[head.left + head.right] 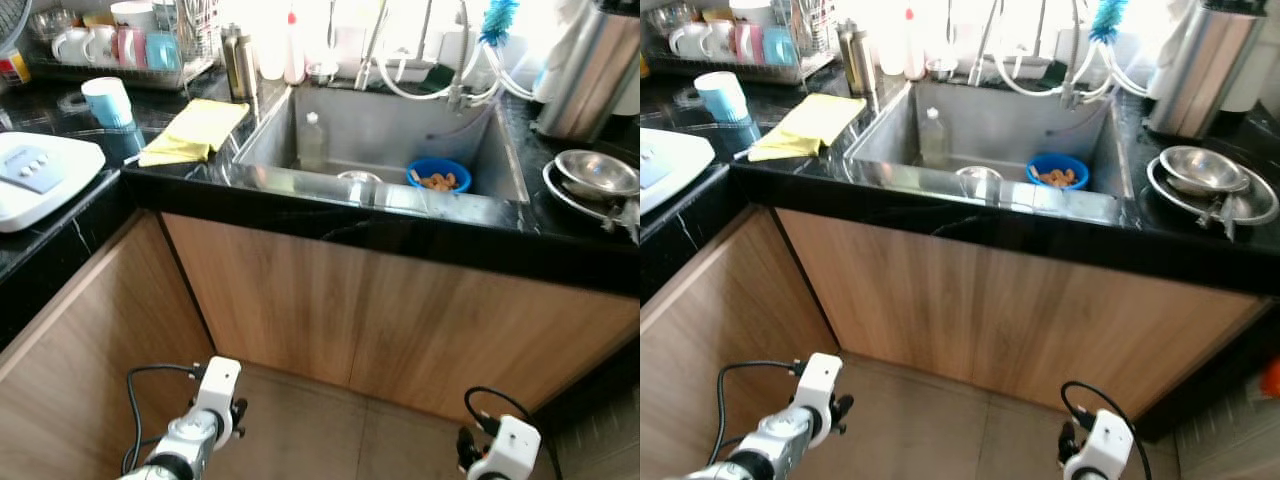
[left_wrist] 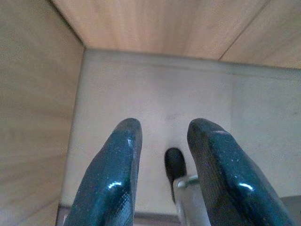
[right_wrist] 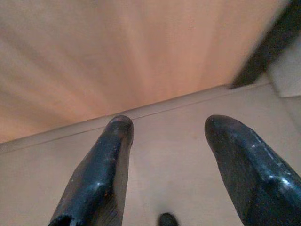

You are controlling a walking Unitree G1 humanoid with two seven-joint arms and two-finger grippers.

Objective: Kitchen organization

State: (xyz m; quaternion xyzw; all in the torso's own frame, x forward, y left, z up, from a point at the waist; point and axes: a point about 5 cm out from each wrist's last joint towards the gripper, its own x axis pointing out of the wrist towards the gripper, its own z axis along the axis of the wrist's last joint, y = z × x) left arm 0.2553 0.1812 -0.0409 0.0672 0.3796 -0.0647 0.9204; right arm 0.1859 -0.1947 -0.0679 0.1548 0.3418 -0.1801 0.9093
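Both arms hang low in front of the wooden cabinet fronts, far below the black countertop: the left gripper and the right gripper each point at the tiled floor with fingers spread apart and nothing between them. Everything to be organised sits well above them. Inside the steel sink are a clear plastic bottle, a small steel bowl and a blue bowl holding orange scraps. A yellow cloth lies on the counter just left of the sink, beside a pale blue cup, and steel pans are stacked at its right. The likely trouble is reaching up: a rising arm could catch the counter's overhanging edge, or a reach into the sink could tip the upright bottle or spill the blue bowl's contents.
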